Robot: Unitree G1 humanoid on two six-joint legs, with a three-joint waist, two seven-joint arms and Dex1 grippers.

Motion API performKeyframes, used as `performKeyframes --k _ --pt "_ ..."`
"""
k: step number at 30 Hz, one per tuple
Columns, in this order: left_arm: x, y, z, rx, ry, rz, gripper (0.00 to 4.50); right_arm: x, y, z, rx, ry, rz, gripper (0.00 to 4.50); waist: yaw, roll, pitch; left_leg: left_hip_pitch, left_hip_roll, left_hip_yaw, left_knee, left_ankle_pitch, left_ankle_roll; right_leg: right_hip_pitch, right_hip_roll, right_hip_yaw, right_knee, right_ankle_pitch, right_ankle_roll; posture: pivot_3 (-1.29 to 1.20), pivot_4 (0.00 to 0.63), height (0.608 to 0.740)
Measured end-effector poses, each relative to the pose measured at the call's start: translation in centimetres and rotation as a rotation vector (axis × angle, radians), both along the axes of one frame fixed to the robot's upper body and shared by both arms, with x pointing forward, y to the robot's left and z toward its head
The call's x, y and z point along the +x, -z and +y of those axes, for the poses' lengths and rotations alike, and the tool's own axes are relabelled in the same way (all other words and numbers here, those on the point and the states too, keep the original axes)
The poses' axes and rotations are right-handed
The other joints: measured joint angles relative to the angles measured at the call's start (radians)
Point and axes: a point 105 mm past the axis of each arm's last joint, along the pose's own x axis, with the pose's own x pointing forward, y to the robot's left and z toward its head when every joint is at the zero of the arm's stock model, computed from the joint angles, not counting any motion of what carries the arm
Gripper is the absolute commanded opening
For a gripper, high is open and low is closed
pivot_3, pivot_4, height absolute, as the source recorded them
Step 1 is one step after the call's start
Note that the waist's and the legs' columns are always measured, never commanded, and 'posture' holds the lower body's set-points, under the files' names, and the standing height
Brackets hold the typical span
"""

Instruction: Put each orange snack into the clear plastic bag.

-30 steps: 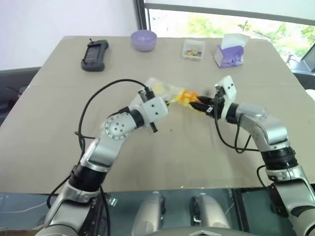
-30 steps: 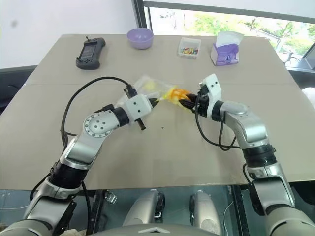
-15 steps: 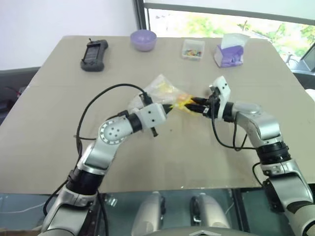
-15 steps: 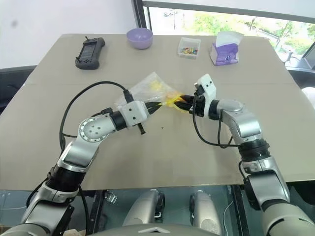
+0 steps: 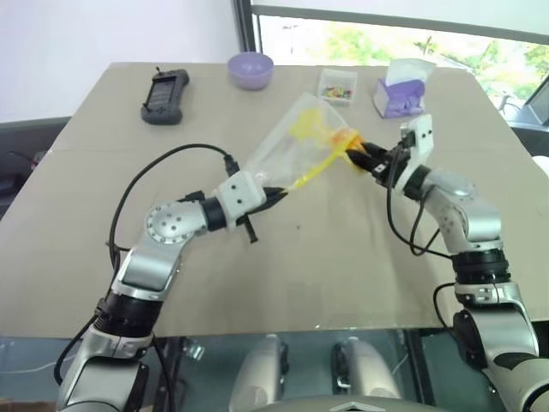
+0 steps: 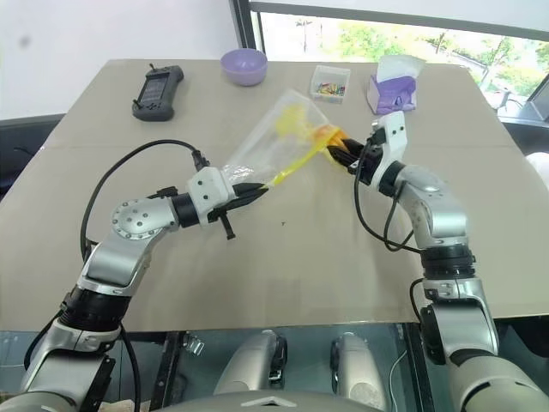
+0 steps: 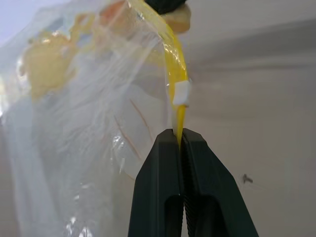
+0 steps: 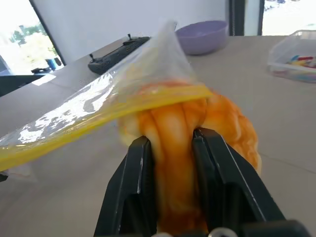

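The orange bun (image 8: 197, 133) is up in the air above the middle of the table, squeezed between the black fingers of the right gripper (image 5: 364, 160), and it sits right at the mouth of the clear bag (image 5: 292, 146), partly under the yellow seal strip (image 8: 98, 121). From here I would say it is being pulled out and is not yet fully outside. The left gripper (image 7: 180, 143) is clamped tight on the near end of that yellow strip, so the bag hangs stretched between the two arms, tilted up toward the far side of the table. Holding the strip taut that way looks meant to keep the mouth steady while the bun comes out; the film is thin and crinkly, so it could easily fold over the opening.

Everything else lies along the far edge of the tan table (image 5: 103, 249): a black handset (image 5: 163, 95) toward the far left corner, a purple bowl (image 5: 250, 69) next to it, then a small clear box (image 5: 337, 87) of coloured bits, and a purple tissue pack (image 5: 400, 93) toward the far right corner. Behind them a window shows green trees, with a white wall to its left.
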Motion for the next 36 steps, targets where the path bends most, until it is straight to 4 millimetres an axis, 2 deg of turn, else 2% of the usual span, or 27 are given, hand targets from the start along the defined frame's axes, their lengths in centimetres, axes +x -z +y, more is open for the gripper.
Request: performKeyframes --k 5,10,13,17,19,22,24,26,28,33,36 --pt "2.4 -0.9 1.3 -0.001 -0.109 -0.015 0.00 -2.2 3.0 -2.3 -0.247 0.008 0.021 1.19 -0.002 0.000 0.000 0.000 -0.001 0.001 0.000 0.000 0.001 0.000 -0.001 -0.001 0.000 0.000 0.000 0.00 0.150 0.740" --pt "2.9 -0.8 0.0 -0.034 -0.089 0.013 0.00 -4.2 4.0 -3.4 -0.367 -0.026 0.042 1.19 -0.008 0.000 0.000 0.000 0.000 0.002 0.000 -0.001 0.001 0.000 0.001 0.000 0.000 0.000 0.000 0.00 0.150 0.740" --pt "3.4 -1.0 -0.3 -0.048 -0.096 0.033 0.00 -5.5 3.2 -2.9 -0.291 -0.077 0.068 1.19 -0.008 0.000 0.000 0.000 0.001 0.001 0.000 -0.001 0.001 0.000 0.001 0.000 0.000 0.000 0.000 0.00 0.150 0.740" --pt "3.6 -1.1 -0.4 -0.046 -0.100 0.043 0.00 -6.9 0.8 -1.5 -0.126 -0.134 0.063 1.19 -0.008 0.000 0.000 0.001 0.001 0.001 0.000 -0.001 0.001 0.000 0.001 0.002 0.000 0.000 0.000 0.00 0.150 0.740" --pt "3.6 -0.9 -0.6 -0.043 -0.095 0.054 0.00 -7.4 0.5 -0.7 -0.063 -0.165 0.089 1.19 -0.005 0.000 0.000 0.001 0.001 0.001 0.000 -0.001 0.001 0.000 0.001 0.002 0.000 0.000 0.000 0.00 0.150 0.740" --pt "3.7 -0.4 -0.6 -0.031 -0.110 0.074 0.00 -8.0 0.6 -0.5 -0.074 -0.187 0.122 1.19 0.000 0.000 0.000 0.000 0.000 0.000 0.000 -0.001 0.001 0.000 0.000 0.001 0.000 0.000 0.000 0.00 0.150 0.740" --pt "3.9 -0.4 -0.4 -0.033 -0.136 0.082 0.00 -8.4 1.8 -1.8 -0.198 -0.154 0.147 1.19 0.006 0.000 0.000 -0.001 -0.001 0.000 0.001 -0.001 0.002 0.001 -0.002 -0.001 -0.002 0.000 0.000 0.00 0.150 0.740" --pt "4.1 -0.4 -0.1 -0.034 -0.158 0.085 0.00 -8.6 3.2 -3.2 -0.243 -0.114 0.197 1.19 0.005 0.000 0.000 -0.001 -0.002 0.000 0.001 -0.001 0.002 0.001 -0.003 0.000 -0.002 0.000 0.000 0.00 0.150 0.740" --pt "4.2 -0.5 -0.1 -0.038 -0.162 0.086 0.00 -8.6 3.6 -3.3 -0.225 -0.120 0.220 1.19 -0.004 0.000 0.000 -0.001 -0.002 0.001 0.001 -0.001 0.003 0.001 -0.003 0.001 -0.002 0.000 0.001 0.00 0.150 0.740" --pt "4.0 -0.4 -1.1 -0.055 -0.134 0.100 0.00 -7.9 0.9 -1.4 -0.148 -0.159 0.111 1.19 -0.017 0.000 0.000 0.001 0.000 0.000 0.001 -0.001 0.002 0.001 0.000 0.001 0.000 0.000 0.001 0.00 0.150 0.740" --pt "3.8 -0.1 -1.4 -0.049 -0.120 0.112 0.00 -7.1 0.2 0.2 -0.115 -0.164 0.067 1.19 -0.018 0.000 0.000 0.001 0.000 0.000 0.001 -0.001 0.002 0.001 0.001 0.001 0.000 0.000 0.001 0.00 0.150 0.740"
